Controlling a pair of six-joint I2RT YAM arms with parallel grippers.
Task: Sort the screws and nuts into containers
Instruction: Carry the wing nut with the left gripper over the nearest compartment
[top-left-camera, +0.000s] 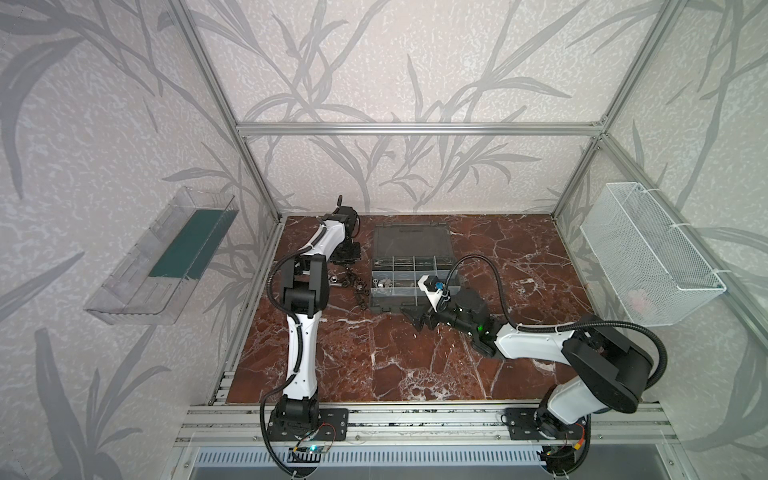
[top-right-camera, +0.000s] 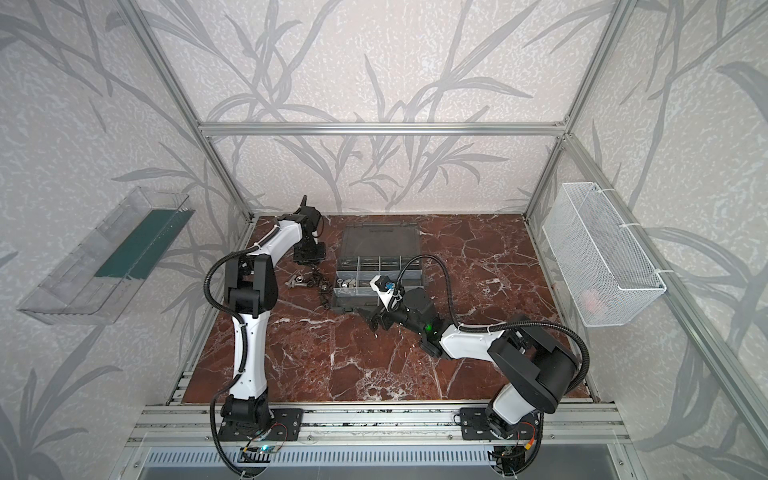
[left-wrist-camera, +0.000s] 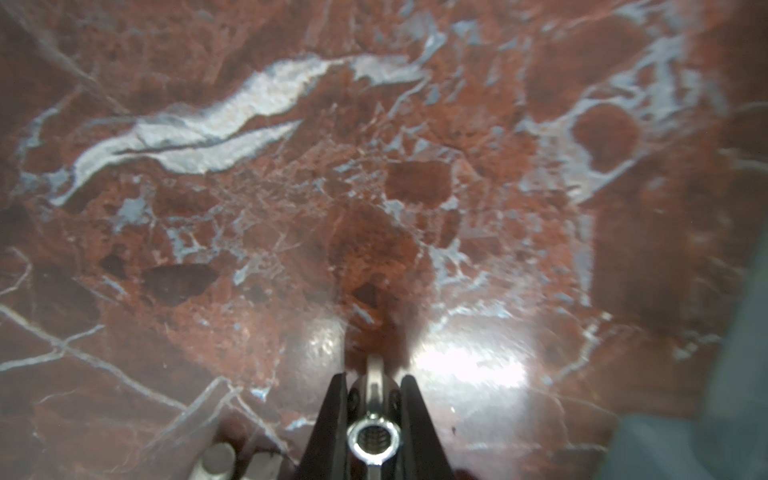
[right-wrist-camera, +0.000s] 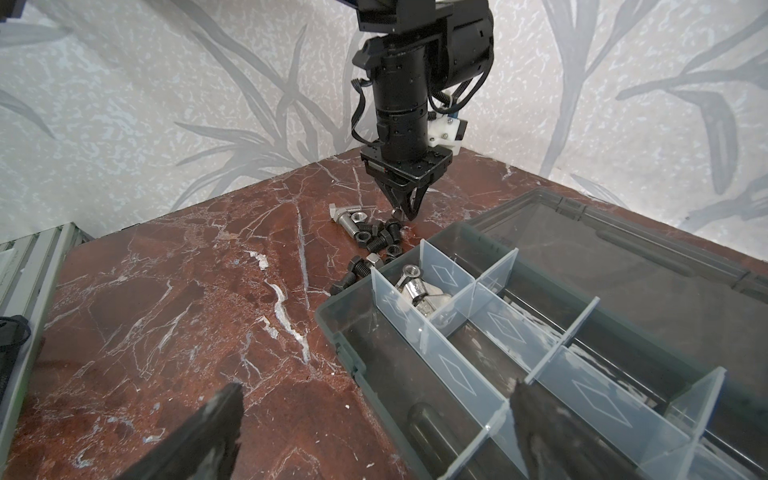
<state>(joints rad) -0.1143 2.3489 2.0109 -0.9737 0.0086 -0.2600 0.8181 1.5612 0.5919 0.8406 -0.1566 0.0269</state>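
The right end effector (right-wrist-camera: 376, 388) hangs nearest me, its jaws wide apart and empty, just off the front left corner of the case (right-wrist-camera: 353, 328). The case lies open on the counter (right-wrist-camera: 166, 332), with its lid flat behind it. One compartment (right-wrist-camera: 446, 272) by the case's left wall holds a few silver pieces (right-wrist-camera: 417, 286). I can't make out anything in the others.

Just left of the case sits a pile (right-wrist-camera: 374, 237) of black screws and nuts, with one long silver screw (right-wrist-camera: 347, 222) among them. At the pile's far edge, about level with the case's hinge, the left end effector (right-wrist-camera: 402, 210) points straight down. It is clamped on a silver nut (left-wrist-camera: 373, 441) low at the counter; I can't tell whether the nut touches.

I'd judge the sorting barely begun: a handful binned, one nut gripped, and most of the pile to go.
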